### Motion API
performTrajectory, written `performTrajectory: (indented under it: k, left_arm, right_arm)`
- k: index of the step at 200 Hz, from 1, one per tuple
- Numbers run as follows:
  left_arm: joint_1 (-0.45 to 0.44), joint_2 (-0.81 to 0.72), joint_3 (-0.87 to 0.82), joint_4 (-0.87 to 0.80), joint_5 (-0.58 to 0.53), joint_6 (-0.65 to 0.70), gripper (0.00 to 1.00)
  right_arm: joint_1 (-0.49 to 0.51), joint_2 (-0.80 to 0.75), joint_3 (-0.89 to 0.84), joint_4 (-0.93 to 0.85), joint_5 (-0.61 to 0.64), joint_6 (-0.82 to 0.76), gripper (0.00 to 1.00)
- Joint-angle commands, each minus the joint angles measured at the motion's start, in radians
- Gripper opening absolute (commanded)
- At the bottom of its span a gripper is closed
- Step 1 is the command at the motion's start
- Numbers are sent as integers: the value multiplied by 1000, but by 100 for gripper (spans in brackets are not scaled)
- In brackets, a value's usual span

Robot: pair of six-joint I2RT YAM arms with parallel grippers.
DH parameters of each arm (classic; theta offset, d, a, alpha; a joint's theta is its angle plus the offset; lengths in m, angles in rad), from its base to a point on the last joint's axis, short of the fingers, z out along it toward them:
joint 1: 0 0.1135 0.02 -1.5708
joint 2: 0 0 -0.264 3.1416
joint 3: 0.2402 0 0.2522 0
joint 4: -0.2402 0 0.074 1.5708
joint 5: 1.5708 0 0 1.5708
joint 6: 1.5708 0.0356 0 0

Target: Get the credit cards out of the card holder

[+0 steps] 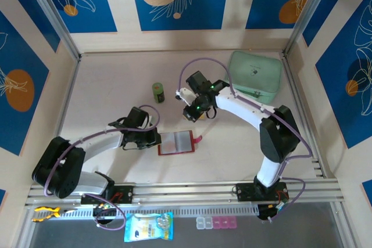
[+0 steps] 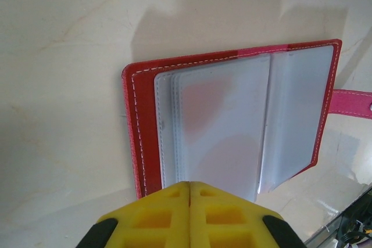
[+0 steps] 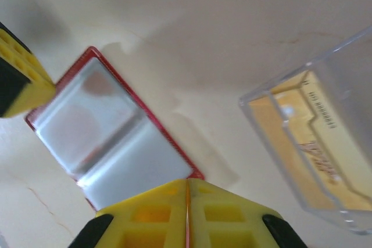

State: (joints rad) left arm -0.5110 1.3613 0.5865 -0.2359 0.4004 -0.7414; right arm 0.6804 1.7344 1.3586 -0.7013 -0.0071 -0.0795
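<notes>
Card holder (image 1: pixel 176 142) lies open and flat on the desk (image 1: pixel 110 85), grey sleeves facing up, red tab (image 2: pixel 351 100) sticking out of its right side. Left claw (image 2: pixel 189 187) is pinched shut, its tips right on the holder's left edge. Right claw (image 3: pixel 187 185) hangs just beyond the holder's far edge, fingers pressed together. Past the holder on that far side sits a clear box (image 3: pixel 349 62), and the credit cards (image 3: pixel 308 137) lie inside it.
</notes>
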Motion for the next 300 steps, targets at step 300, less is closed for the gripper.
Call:
performTrajectory:
  k: [300]
  left_arm:
    - [8,56,-48,29,-31,42,2]
  right_arm:
    - [208,168,-134,295,-202,882,34]
